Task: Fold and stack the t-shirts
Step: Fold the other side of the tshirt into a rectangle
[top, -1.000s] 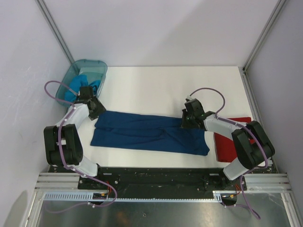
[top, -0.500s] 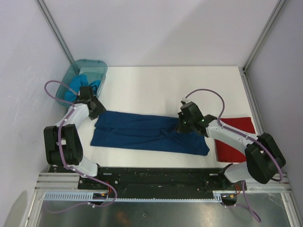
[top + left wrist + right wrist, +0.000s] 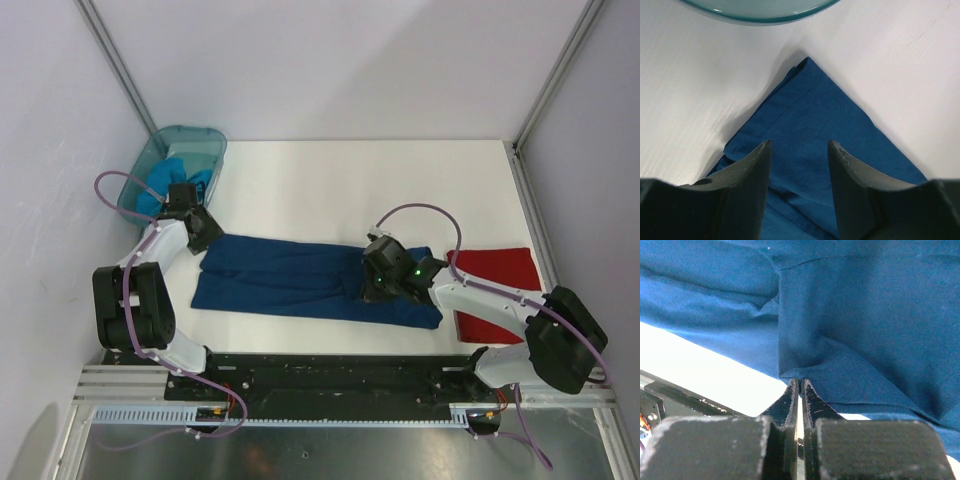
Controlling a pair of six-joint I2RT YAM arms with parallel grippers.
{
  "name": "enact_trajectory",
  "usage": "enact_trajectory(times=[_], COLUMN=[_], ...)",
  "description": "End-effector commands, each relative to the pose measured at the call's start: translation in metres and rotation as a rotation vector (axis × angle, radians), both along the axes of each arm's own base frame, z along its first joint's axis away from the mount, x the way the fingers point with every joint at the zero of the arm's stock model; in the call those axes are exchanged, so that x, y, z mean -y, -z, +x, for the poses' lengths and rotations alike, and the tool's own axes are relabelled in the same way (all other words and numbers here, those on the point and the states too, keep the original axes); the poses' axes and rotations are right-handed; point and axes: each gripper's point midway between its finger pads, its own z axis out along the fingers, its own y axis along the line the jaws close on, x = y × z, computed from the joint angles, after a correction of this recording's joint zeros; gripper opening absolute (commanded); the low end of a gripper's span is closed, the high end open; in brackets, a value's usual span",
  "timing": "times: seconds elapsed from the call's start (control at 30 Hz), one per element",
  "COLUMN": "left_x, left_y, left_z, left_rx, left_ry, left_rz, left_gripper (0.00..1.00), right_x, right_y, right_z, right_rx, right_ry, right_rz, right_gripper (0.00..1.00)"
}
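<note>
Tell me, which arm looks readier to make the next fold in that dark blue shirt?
Right, probably. The right gripper is shut with the navy t-shirt puckered at its tips, apparently pinched. The left gripper hangs open over the shirt's corner, holding nothing.

no readable text, labels, brands, numbers or signs in any view

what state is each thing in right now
navy blue cloth t-shirt, folded into a long flat strip
plain red cloth t-shirt, folded flat
translucent teal plastic tub, upright
bright turquoise cloth t-shirt, bunched in the tub
left claw, open
right claw, shut on the navy blue cloth t-shirt
</note>
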Motion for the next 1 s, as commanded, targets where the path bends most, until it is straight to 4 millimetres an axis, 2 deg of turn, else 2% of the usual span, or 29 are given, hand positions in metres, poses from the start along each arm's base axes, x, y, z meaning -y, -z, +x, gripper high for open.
enact_trajectory(times=[0.0, 0.1, 0.17, 0.23, 0.3, 0.5, 0.67, 0.83, 0.97], left_x=[0.002, 0.002, 0.002, 0.003, 0.004, 0.006, 0.008, 0.009, 0.009], left_y=[-0.004, -0.004, -0.004, -0.003, -0.003, -0.003, -0.002, 0.0, -0.001], left_z=[0.003, 0.003, 0.003, 0.003, 0.003, 0.004, 0.005, 0.005, 0.006], left_rx=[0.024, 0.026, 0.026, 0.026, 0.024, 0.028, 0.027, 0.023, 0.025], left_ry=[0.021, 0.022, 0.022, 0.024, 0.027, 0.033, 0.038, 0.039, 0.039], left_rz=[-0.006, -0.007, -0.009, -0.012, -0.016, -0.024, -0.029, -0.03, -0.034], left_gripper=[0.53, 0.53, 0.53, 0.53, 0.53, 0.53, 0.53, 0.53, 0.53], right_x=[-0.019, -0.034, -0.039, -0.033, -0.021, 0.042, 0.101, 0.132, 0.151], right_y=[0.003, 0.007, 0.0, -0.007, -0.017, -0.039, -0.026, -0.02, -0.006], right_z=[-0.012, -0.019, -0.019, -0.016, -0.011, 0.015, 0.04, 0.076, 0.093], right_rx=[-0.026, -0.051, -0.037, -0.01, 0.019, 0.116, 0.106, 0.141, 0.117], right_ry=[-0.04, -0.085, -0.105, -0.101, -0.08, 0.094, 0.296, 0.433, 0.505], right_rz=[0.046, 0.084, 0.107, 0.096, 0.081, -0.02, -0.16, -0.187, -0.205], right_gripper=[0.06, 0.24, 0.37, 0.48, 0.53, 0.52, 0.46, 0.43, 0.43])
